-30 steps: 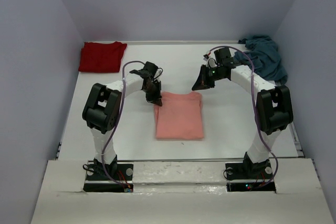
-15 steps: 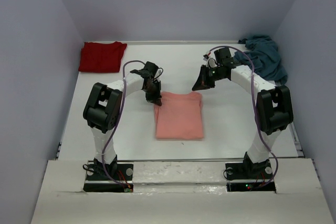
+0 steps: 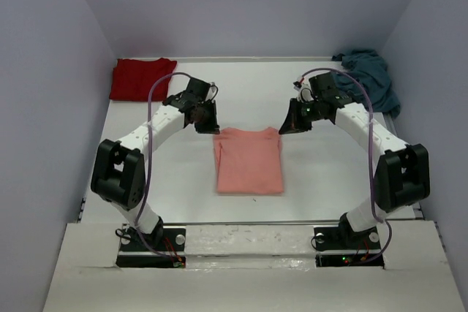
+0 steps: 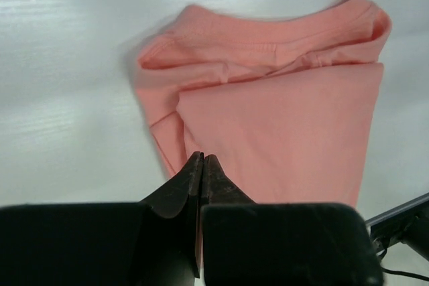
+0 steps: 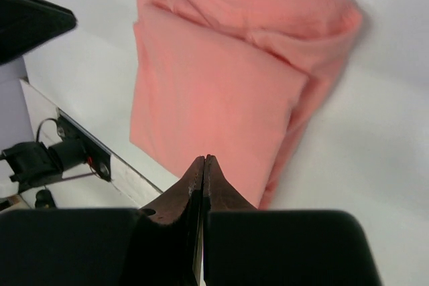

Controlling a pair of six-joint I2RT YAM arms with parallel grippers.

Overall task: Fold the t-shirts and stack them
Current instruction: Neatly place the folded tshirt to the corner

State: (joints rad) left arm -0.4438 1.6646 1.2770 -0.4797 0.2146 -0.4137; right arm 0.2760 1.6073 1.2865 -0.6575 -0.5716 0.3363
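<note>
The salmon-pink t-shirt (image 3: pixel 248 160) lies folded into a rectangle in the middle of the white table (image 3: pixel 322 180), collar end toward the back. My left gripper (image 3: pixel 211 126) hovers just off its far left corner with jaws pressed together and nothing between them; the left wrist view has the gripper (image 4: pixel 202 157) above the pink shirt (image 4: pixel 281 118). My right gripper (image 3: pixel 284 128) hangs off the far right corner, also shut and empty, over the pink cloth (image 5: pixel 221 78) in its own view, the gripper (image 5: pixel 204 158) clear of it. The dark red t-shirt (image 3: pixel 142 78) lies folded at the back left. The teal-blue t-shirt (image 3: pixel 371 78) sits crumpled at the back right.
Pale walls close the table in on the left, back and right. Both arm bases stand on the near ledge (image 3: pixel 248 242). Cables loop along each arm.
The left gripper has come off the pink shirt's far left corner and drawn back up and to the left. The right gripper has shifted slightly right and nearer. The shirt has stayed flat.
</note>
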